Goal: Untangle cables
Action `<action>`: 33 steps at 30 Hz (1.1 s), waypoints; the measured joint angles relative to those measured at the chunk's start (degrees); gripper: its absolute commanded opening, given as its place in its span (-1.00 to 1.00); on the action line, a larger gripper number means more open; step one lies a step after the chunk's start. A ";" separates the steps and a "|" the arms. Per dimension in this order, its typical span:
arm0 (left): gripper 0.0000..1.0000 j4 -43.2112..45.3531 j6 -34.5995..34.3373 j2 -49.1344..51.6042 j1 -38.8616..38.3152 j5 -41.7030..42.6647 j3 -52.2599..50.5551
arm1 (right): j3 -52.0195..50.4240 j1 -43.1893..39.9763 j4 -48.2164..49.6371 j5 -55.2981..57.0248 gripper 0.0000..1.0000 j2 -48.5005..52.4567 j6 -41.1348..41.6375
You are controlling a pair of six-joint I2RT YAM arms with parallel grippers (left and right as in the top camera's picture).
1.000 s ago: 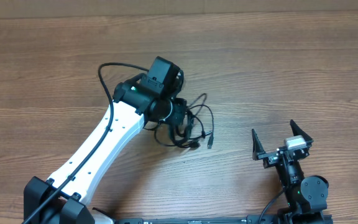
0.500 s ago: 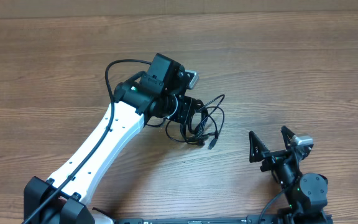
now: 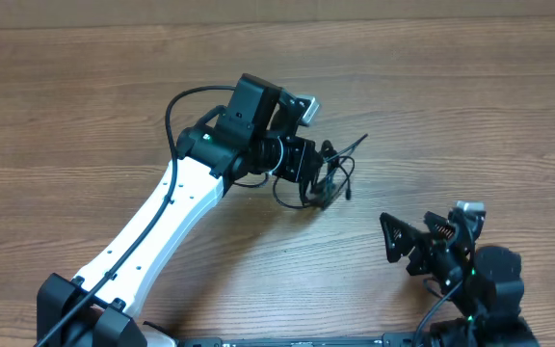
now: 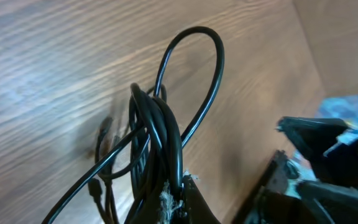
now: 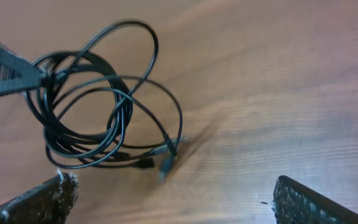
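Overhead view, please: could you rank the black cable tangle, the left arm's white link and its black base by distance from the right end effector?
1. Tangled thin black cables, up-left of the right end effector.
2. White plastic arm link, farther left.
3. Black arm base, bottom-left corner.

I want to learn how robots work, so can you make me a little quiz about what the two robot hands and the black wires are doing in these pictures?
1. True or false: the right gripper is shut on the cables.
2. Which one holds the bundle of cables? A) the left gripper B) the right gripper C) neither one
3. Fill in the gap: the cables are coloured ____.

Key:
1. False. Its jaws stand wide open, apart from the cables.
2. A
3. black
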 measured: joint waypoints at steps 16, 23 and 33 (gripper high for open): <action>-0.92 0.31 -1.55 0.00 -2.78 6.29 0.00 | 20.15 0.00 -3.32 -8.50 0.99 28.85 3.02; -0.91 4.79 -1.55 0.00 -6.56 8.59 0.00 | 20.41 0.00 1.86 -14.19 0.55 30.21 15.21; -0.92 5.01 -2.97 0.00 -6.97 9.49 0.00 | 20.41 0.00 -0.81 -16.57 0.42 34.99 41.97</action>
